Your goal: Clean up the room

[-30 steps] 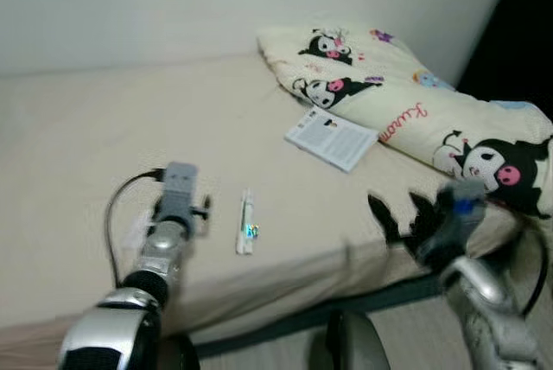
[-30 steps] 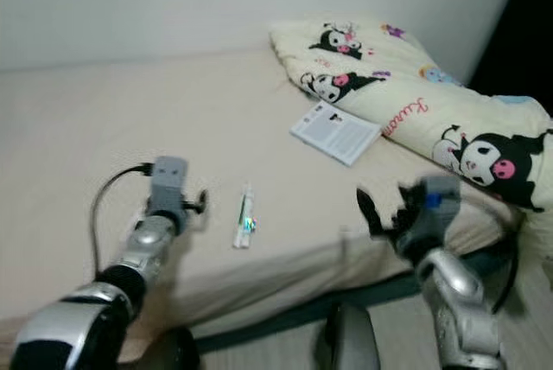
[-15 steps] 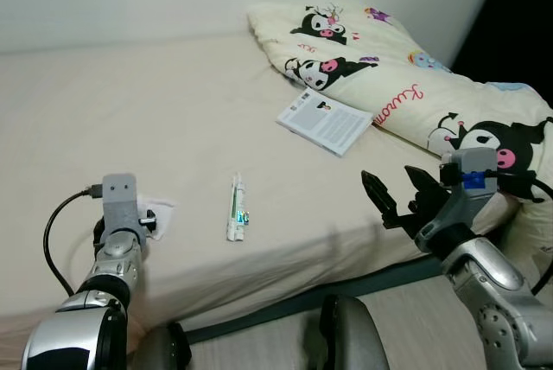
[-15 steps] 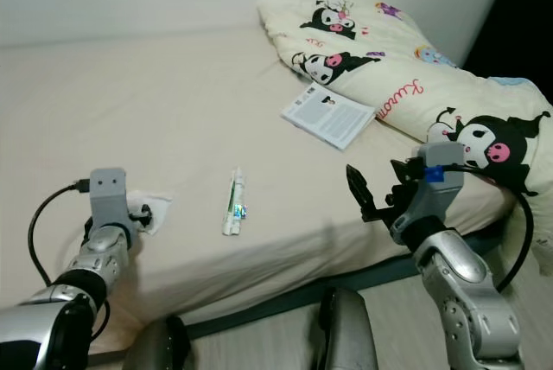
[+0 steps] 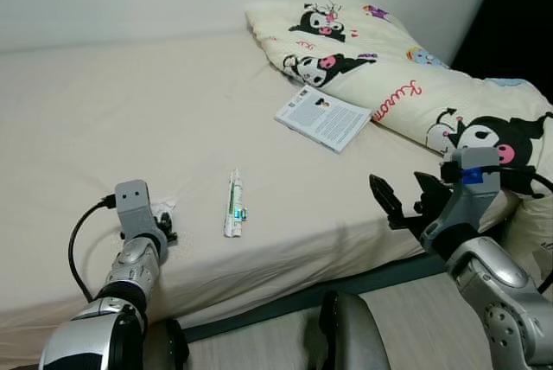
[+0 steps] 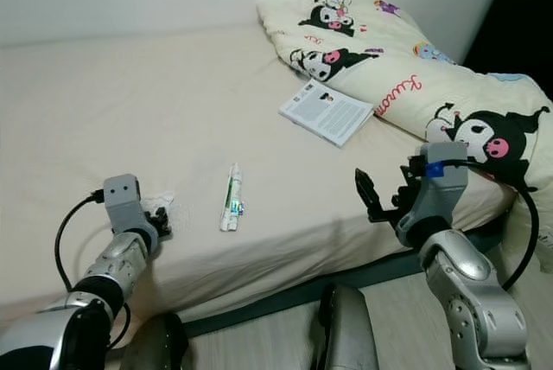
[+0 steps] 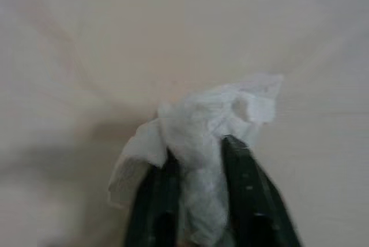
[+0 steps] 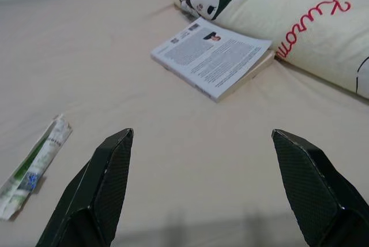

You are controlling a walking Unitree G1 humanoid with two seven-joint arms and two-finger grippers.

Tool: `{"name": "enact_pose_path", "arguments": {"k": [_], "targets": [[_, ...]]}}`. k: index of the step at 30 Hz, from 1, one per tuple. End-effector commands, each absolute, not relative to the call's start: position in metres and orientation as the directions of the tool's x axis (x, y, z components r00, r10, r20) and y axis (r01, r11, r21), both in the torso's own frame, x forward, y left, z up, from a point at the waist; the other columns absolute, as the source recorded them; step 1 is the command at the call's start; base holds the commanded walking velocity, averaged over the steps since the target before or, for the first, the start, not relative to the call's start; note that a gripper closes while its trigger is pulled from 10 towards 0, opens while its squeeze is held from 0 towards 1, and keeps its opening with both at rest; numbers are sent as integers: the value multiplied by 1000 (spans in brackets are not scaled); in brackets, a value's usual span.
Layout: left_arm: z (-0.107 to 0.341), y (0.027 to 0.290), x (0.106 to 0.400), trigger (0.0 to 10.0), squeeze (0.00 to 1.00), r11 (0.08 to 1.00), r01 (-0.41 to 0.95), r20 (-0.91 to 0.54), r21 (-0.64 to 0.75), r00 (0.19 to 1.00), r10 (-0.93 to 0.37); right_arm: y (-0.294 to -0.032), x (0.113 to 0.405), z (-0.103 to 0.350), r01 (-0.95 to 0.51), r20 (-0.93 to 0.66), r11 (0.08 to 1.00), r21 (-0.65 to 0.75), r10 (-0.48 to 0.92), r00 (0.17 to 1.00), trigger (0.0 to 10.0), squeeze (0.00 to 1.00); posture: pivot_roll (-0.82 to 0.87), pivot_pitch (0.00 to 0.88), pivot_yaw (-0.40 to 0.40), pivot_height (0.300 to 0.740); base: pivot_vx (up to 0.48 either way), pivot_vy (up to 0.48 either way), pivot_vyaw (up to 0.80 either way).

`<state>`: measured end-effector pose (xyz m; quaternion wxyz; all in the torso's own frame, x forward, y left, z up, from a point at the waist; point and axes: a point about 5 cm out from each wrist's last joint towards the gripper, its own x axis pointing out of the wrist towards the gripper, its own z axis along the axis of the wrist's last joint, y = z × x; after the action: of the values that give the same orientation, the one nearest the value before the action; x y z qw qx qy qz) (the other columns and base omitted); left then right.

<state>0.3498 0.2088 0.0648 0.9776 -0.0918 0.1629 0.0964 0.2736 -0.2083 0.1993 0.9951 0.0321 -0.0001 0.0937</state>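
My left end effector (image 7: 196,201) is pinched on a crumpled tissue (image 7: 202,137) near the bed (image 5: 130,102) edge; looks like pickup, so I'd lift next. Wrapper (image 5: 233,204), booklet (image 5: 324,117) wait; right end effector (image 8: 202,189) hovers wide open, empty.

The 2 head views look forward and down from above the near edge of the wide beige bed (image 5: 130,102), toward the white wall behind it. Both share the whole scene: the thin white booklet (image 5: 322,117), the cream cartoon-print duvet (image 6: 406,85) and both silver arms. The left wrist view sits very close to the sheet, looking along its black fingers (image 7: 248,189) at a crumpled white tissue (image 7: 213,126). The right wrist view looks low across the bed from the near edge, past its 2 wide-apart fingertips (image 8: 98,189), sharing the booklet and the green-and-white flat wrapper (image 8: 31,169) with the head views.
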Motion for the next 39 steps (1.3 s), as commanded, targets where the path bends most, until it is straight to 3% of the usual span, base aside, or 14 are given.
{"name": "enact_pose_path", "arguments": {"k": [1, 7, 10, 13, 18, 22, 29, 36, 37, 38, 39], "targets": [[48, 203, 341, 0, 0, 964, -211, -404, -163, 906, 130, -203, 278, 194, -202, -17, 977, 65, 204, 979, 10000, 0, -130, 197, -19, 451, 0, 0, 0], [67, 216, 350, 0, 0, 971, -207, -321, -123, 934, 158, -196, 300, 179, -227, -39, 969, 102, 232, 972, 10000, 0, -71, 187, -15, 451, 0, 0, 0], [95, 224, 362, 0, 0, 980, -187, -201, -67, 965, 170, -186, 320, 164, -260, -55, 955, 141, 269, 961, 10000, 0, -9, 183, -14, 451, 0, 0, 0], [134, 236, 373, 0, 0, 985, -172, -19, 30, 985, 172, -156, 345, 149, -340, -77, 925, 171, 357, 931, 10000, 0, 76, 174, -11, 451, 0, 0, 0], [154, 245, 374, 0, 0, 978, -188, 76, 89, 980, 181, -135, 357, 148, -400, -68, 896, 192, 419, 906, 10000, 0, 130, 172, -15, 451, 0, 0, 0], [191, 268, 358, 0, 0, 956, -246, 239, 162, 949, 204, -92, 376, 149, -457, -109, 875, 160, 475, 873, 10000, 0, 225, 183, -30, 451, 0, 0, 0], [198, 263, 340, 0, 0, 951, -249, 281, 183, 940, 193, -79, 384, 141, -417, -175, 902, 116, 431, 885, 10000, 0, 288, 202, -32, 451, 0, 0, 0], [179, 241, 327, 0, 0, 961, -173, 226, 217, 966, 123, -65, 380, 123, -399, -280, 915, 56, 398, 874, 10000, 0, 327, 218, -22, 451, 0, 0, 0], [177, 236, 324, 1333, 0, 963, -158, 214, 221, 971, 110, -62, 378, 118, -398, -305, 916, 44, 392, 868, 10000, 0, 336, 224, -19, 451, 0, 0, 0], [177, 236, 324, 1333, 0, 963, -158, 214, 221, 971, 110, -62, 378, 118, -398, -305, 916, 44, 392, 868, 10000, 0, 336, 224, -19, 451, 0, 0, 0], [178, 233, 322, 5569, 0, 963, -148, 209, 227, 973, 101, -59, 376, 114, -397, -322, 917, 48, 390, 863, 10000, 0, 348, 231, -18, 451, 0, 0, 0]]}}
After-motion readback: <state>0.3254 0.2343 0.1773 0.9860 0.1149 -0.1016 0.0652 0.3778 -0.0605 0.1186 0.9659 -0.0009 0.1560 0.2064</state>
